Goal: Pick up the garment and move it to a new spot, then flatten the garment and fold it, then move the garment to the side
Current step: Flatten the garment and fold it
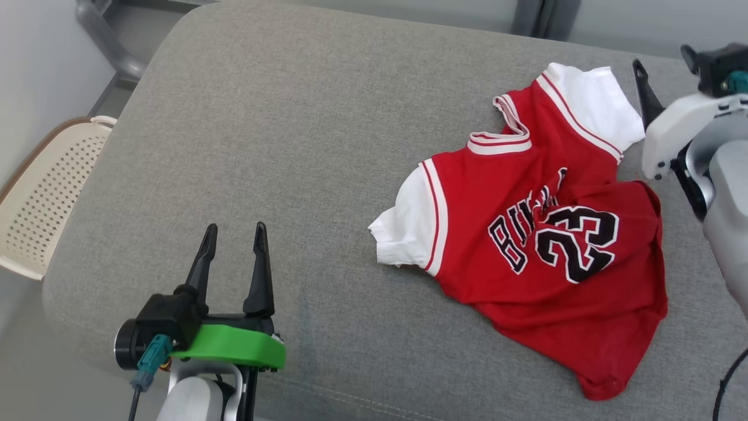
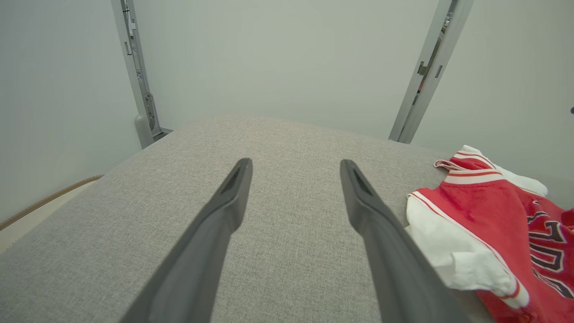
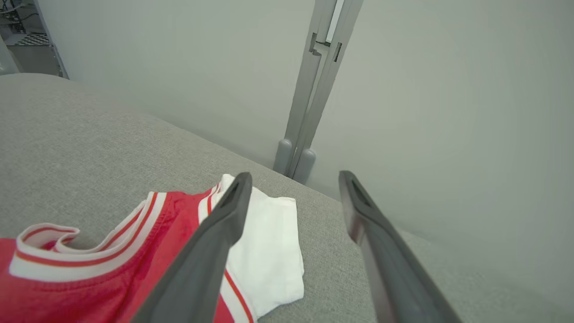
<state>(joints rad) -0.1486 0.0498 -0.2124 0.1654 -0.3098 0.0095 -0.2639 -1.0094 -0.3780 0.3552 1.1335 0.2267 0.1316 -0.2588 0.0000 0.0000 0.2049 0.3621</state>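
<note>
Jersey (image 1: 543, 234): red, white sleeves, rumpled, on the right side of the cushion (image 1: 292, 146). Left gripper (image 1: 235, 229): fingers spread, empty, well apart from jersey. Right gripper (image 3: 293, 177): fingers spread, empty, near far sleeve (image 3: 269, 242). Pickup advice: pinch each shoulder, lift evenly.

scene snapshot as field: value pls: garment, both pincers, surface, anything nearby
surface: grey fabric cushion
garment: red jersey, white sleeves, number 23, lying rumpled on the cushion's right part, lower part folded over
left pincer: open, over bare cushion, left of the jersey, apart from it
right pincer: open, by the far white sleeve; not touching it
held: nothing in either pincer
nearby: cream perforated item off the cushion's left edge
</note>
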